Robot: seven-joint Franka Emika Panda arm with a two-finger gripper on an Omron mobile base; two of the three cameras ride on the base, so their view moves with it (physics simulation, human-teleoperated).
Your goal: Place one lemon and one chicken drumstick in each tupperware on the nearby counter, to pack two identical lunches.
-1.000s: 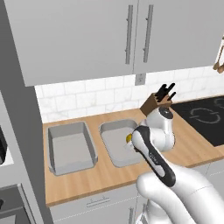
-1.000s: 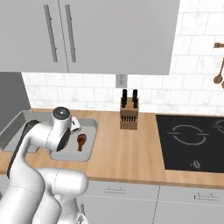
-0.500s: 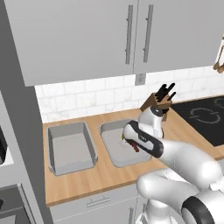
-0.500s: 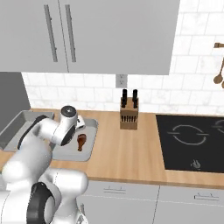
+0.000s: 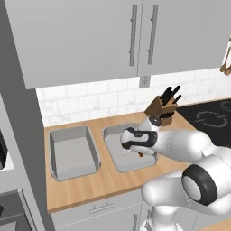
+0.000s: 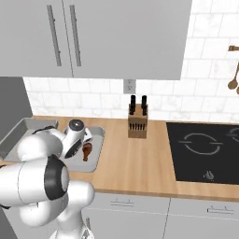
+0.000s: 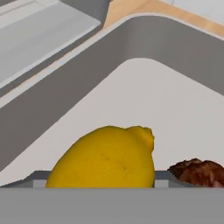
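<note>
Two grey tupperware sit side by side on the wooden counter [image 5: 108, 182]. The left tupperware [image 5: 72, 153] holds nothing. My gripper [image 5: 127, 145] is down inside the right tupperware [image 5: 118, 164], shut on a yellow lemon [image 7: 105, 159] just above the floor of the container [image 7: 144, 100]. The lemon is hidden behind the hand in the base views. A brown chicken drumstick [image 5: 142, 154] lies in the same container beside the lemon [image 7: 197, 172] and shows past the hand [image 6: 87, 150].
A wooden knife block [image 5: 162, 108] stands behind the right tupperware. The black cooktop [image 6: 205, 151] lies to the right. Wall cabinets hang overhead, and a grey tall unit borders the counter's left end.
The arm has folded down and the hand has sunk with the lemon, slightly left, into the right tupperware beside the drumstick. Both containers stayed put.
</note>
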